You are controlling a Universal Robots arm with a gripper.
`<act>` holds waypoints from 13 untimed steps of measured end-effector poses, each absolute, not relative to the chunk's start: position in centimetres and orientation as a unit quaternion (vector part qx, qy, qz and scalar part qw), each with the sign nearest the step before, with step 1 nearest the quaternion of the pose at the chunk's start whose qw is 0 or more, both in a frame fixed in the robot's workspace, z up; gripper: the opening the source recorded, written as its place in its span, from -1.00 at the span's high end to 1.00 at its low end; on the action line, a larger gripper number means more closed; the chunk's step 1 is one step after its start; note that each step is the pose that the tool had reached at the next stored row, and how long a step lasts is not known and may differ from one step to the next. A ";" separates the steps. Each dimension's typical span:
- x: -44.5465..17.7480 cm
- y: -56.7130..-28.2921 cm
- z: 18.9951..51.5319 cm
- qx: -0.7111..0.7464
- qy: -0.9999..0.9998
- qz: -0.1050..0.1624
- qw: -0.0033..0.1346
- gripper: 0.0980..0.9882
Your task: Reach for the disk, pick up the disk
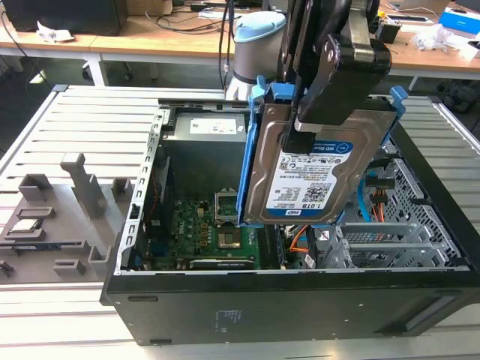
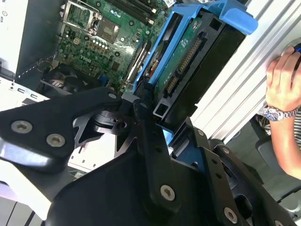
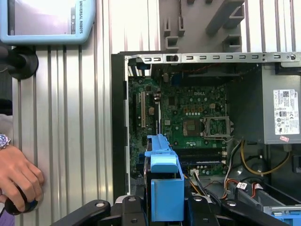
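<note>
1. Exterior view: the gripper (image 1: 311, 124) is hanging over the open computer case (image 1: 247, 307), its black fingers pinching the disk (image 1: 315, 176) at the disk's 12 o'clock edge. The disk is hanging upright in its blue frame (image 1: 251, 150), lifted clear above the motherboard (image 1: 210, 232), label facing the camera. Grey fixture blocks (image 1: 67, 202) are sitting on the slatted table (image 1: 90, 120) at 9 o'clock from the case.

2. Second wrist view: the gripper (image 2: 155, 127) is clamping the disk (image 2: 186, 56), whose green circuit side and connector are showing; the blue frame (image 2: 237, 16) is wrapping its far end. The motherboard (image 2: 108, 28) is lying at 11 o'clock from the disk. A person's hand (image 2: 282, 80) with a wristwatch is resting at 3 o'clock.

3. First wrist view: the disk's blue frame (image 3: 164, 188) is standing edge-on between the black fingers (image 3: 117, 209), over the case's open inside. The motherboard (image 3: 188, 117) is lying at 12 o'clock beyond it, a hand (image 3: 16, 176) at 9 o'clock.
</note>
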State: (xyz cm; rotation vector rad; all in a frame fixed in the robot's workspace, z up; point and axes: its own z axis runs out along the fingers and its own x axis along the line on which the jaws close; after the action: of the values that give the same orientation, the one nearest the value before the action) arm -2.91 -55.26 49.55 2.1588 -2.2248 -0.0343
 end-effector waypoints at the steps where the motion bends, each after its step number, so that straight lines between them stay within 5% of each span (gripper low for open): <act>1: -2.5 -55.3 49.5 0.696 -0.717 -0.011 0.021 0.39; 13: 0.4 -55.3 49.5 0.696 -0.717 -0.011 0.021 0.39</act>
State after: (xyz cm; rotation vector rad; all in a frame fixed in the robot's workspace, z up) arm 0.39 -55.26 49.55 2.1589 -2.2248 -0.0344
